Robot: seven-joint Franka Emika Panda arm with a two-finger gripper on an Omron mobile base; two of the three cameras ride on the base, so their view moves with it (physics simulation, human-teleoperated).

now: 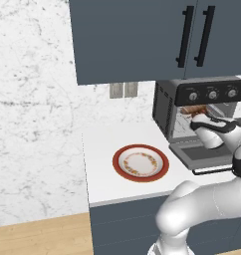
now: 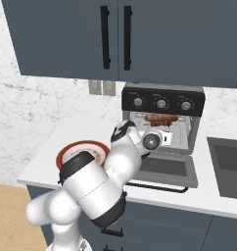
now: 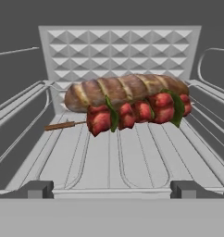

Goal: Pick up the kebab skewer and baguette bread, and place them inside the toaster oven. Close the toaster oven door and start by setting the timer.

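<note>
Two food items are lying inside the toaster oven (image 2: 162,122), directly ahead of the gripper (image 3: 112,189). The baguette bread (image 3: 125,90) is resting crosswise on the wire rack (image 3: 109,157), beyond the fingertips (image 3: 37,189) and toward the embossed back wall (image 3: 119,48). The kebab skewer (image 3: 137,113) is lying just in front of the bread, on the side nearer the gripper, and appears to be touching it along most of its length; its bare stick end is pointing off to the left of the hand view.

The gripper is standing with its jaws spread wide and is holding nothing. Both fingertips are sitting well apart at the near edge of the rack, clear of the skewer and the loaf.

The toaster oven door (image 2: 164,169) is hanging fully dropped open, below and behind the hand, with its black bar handle (image 2: 157,186) at the counter edge. The three silver knobs (image 2: 161,103) are sitting above the hand on the top panel. A red-rimmed plate (image 1: 141,163) is resting on the counter (image 1: 100,144), off to the gripper's left.
</note>
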